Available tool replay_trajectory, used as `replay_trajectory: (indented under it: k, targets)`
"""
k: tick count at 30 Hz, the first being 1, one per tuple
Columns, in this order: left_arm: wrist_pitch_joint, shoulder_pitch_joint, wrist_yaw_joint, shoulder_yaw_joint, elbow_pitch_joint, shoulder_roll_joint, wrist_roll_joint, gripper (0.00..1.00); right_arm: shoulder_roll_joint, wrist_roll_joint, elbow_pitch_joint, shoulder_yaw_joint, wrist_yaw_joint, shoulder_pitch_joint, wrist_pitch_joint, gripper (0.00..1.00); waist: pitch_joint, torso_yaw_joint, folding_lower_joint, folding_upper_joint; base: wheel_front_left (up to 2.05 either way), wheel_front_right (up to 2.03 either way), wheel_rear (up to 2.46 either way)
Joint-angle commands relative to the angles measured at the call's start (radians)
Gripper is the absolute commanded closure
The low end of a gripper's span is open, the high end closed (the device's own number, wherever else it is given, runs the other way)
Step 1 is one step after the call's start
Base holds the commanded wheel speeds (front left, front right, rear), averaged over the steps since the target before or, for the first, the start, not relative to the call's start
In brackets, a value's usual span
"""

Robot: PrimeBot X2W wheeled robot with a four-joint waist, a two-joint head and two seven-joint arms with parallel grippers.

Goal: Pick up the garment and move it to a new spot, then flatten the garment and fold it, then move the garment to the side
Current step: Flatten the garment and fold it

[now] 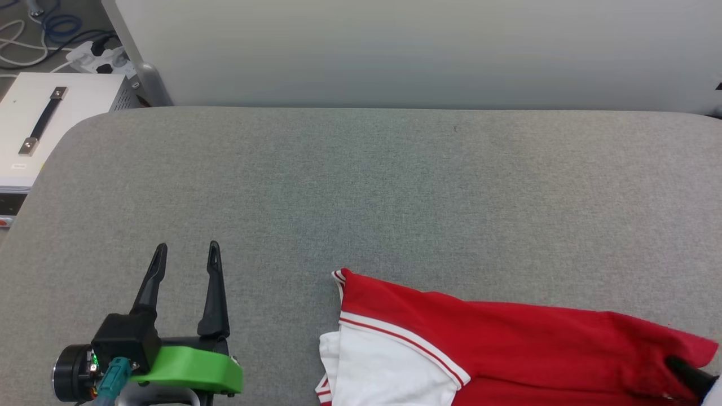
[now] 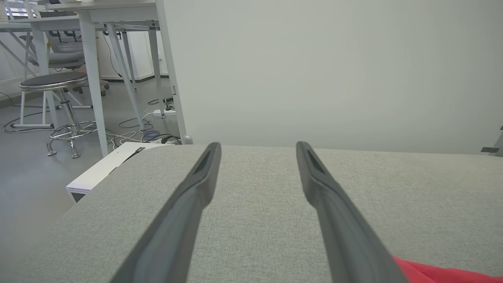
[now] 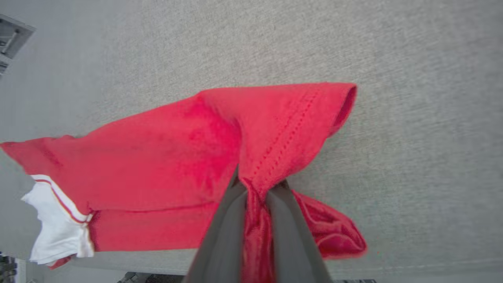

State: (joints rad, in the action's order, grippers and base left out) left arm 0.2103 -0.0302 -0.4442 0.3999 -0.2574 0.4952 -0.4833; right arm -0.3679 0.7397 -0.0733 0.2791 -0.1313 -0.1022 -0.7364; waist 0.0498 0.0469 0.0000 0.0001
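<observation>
The garment (image 1: 507, 344) is a red shirt with a white, stripe-trimmed sleeve, lying stretched along the front right of the grey padded table (image 1: 361, 186). Its hem end is bunched between the two dark fingers of my right gripper (image 3: 257, 184), which is shut on the red cloth; in the head view the same gripper (image 1: 685, 375) shows at the bottom right corner. My left gripper (image 1: 186, 248) stands open over bare table to the left of the garment, nothing between its fingers (image 2: 204, 169). A red edge of the garment (image 2: 432, 273) shows at the lower right of the left wrist view.
A white equipment case (image 1: 39, 124) with a black handle sits off the table's far left corner, with cables and a power strip (image 1: 96, 56) on the floor behind it. A pale wall panel (image 1: 417, 51) runs along the table's far edge. A stool (image 2: 59, 106) and desk legs stand beyond.
</observation>
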Motion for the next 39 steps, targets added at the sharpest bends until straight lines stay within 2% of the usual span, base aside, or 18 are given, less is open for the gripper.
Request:
replay_trajectory:
  k: [1,8,13,18,27,33,39]
  targets:
    - [-0.003,-0.005,-0.003,0.001,-0.004,0.004,0.006,0.00,0.030,0.058,0.010,-0.002,0.001,0.009,-0.021,1.00,-0.003,0.001,0.0000,-0.0001,0.00,0.00,0.00]
    - [-0.006,-0.001,-0.007,0.002,-0.009,0.006,0.007,0.00,0.158,0.368,0.072,-0.003,0.001,0.018,-0.131,1.00,-0.001,0.009,0.0000,-0.0001,0.00,0.00,0.00]
    - [-0.010,0.003,-0.008,0.004,-0.009,0.007,0.006,0.00,0.250,0.536,0.105,-0.023,0.001,0.019,-0.194,1.00,0.000,0.015,0.0000,-0.0001,0.00,0.00,0.00]
    - [-0.013,0.015,-0.006,0.008,-0.010,0.007,0.006,0.00,0.301,0.660,0.116,-0.076,0.001,0.027,-0.214,1.00,0.008,0.027,0.0000,-0.0001,0.00,0.00,0.00]
    - [-0.010,0.048,0.001,0.022,-0.008,-0.009,0.011,0.00,0.317,0.743,0.084,-0.269,0.001,0.058,-0.136,1.00,0.050,0.065,0.0000,-0.0001,0.00,0.00,0.00]
    - [0.007,0.079,0.009,0.032,0.009,-0.035,0.014,0.00,0.317,0.764,0.071,-0.442,0.001,0.093,-0.063,1.00,0.101,0.093,0.0000,-0.0001,0.00,0.00,0.00]
    - [0.023,0.110,0.019,0.037,0.026,-0.061,0.017,0.00,0.317,0.763,0.069,-0.531,0.001,0.140,0.001,1.00,0.145,0.107,0.0000,-0.0001,0.00,0.00,0.00]
